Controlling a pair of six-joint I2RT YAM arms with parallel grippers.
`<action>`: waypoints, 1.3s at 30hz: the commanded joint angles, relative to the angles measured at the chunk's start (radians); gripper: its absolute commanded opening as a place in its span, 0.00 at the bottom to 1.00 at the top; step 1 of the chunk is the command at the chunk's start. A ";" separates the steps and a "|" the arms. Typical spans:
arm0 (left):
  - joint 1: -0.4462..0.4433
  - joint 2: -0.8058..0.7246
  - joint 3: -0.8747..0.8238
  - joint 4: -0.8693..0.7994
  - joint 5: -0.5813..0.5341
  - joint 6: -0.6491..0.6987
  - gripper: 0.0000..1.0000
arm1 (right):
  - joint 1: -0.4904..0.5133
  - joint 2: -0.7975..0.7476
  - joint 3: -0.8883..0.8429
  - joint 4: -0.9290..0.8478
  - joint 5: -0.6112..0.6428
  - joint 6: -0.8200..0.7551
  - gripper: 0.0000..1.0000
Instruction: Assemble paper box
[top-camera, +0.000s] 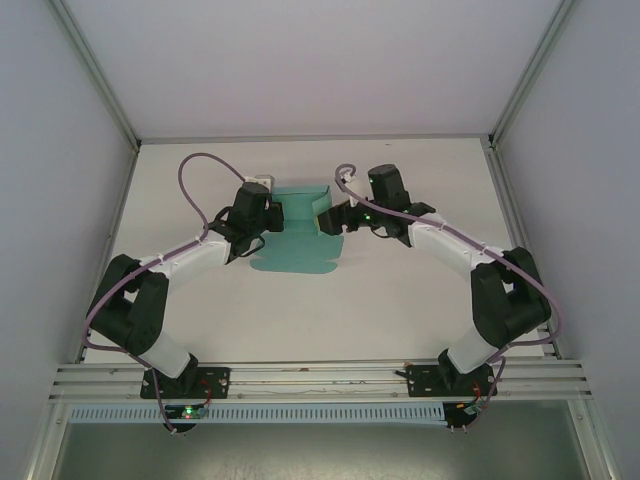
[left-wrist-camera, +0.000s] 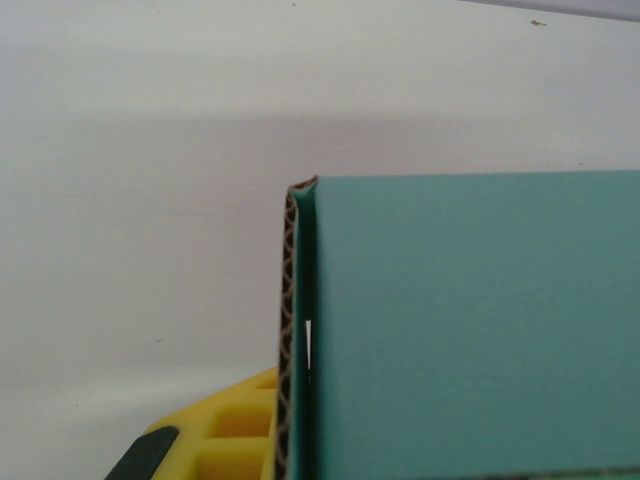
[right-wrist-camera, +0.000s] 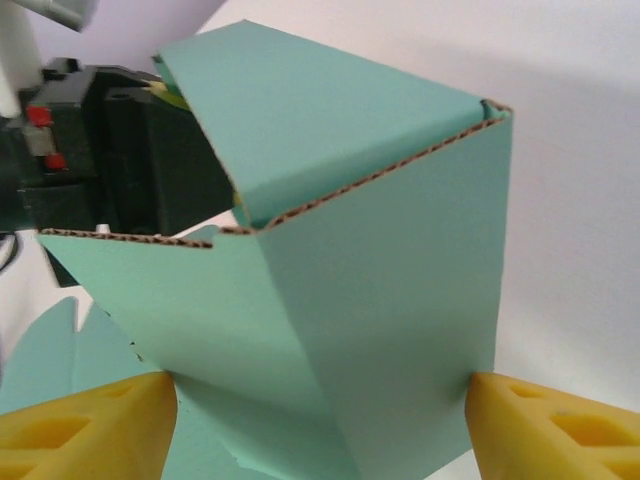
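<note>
A teal-green paper box (top-camera: 300, 238) of thin corrugated card lies half folded in the middle of the white table (top-camera: 420, 300), between my two grippers. Its far part is raised into walls, while its near flaps lie flat on the surface.

My right gripper (right-wrist-camera: 322, 380) faces one raised wall. Its yellow fingers (right-wrist-camera: 548, 430) are spread wide, one at each lower corner of the panel. I judge the open fingers are closing to grip the wall while a slanted flap folds inward above it.

My left gripper (top-camera: 272, 212) is at the opposite side of the box. In the left wrist view, one yellow finger (left-wrist-camera: 235, 432) touches the outer face of a standing wall at its brown fluted edge. The other finger is hidden behind the card, and those jaws are pinching the wall. It looks placed to steady that side while the right gripper closes.

Both arms reach forward from the near edge with their elbows bowed outward and their forearms angled in toward the centre. Purple cables (top-camera: 195, 175) loop above the wrists.
</note>
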 joint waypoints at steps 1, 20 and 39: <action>0.000 -0.029 0.016 0.033 0.027 0.011 0.00 | 0.032 0.027 0.041 0.024 0.162 -0.039 0.71; -0.020 -0.033 0.046 -0.017 0.009 0.015 0.00 | 0.104 0.160 0.080 0.080 0.925 0.069 0.05; -0.042 -0.015 0.072 -0.037 0.062 0.035 0.00 | 0.058 0.182 0.097 0.145 0.750 0.126 0.17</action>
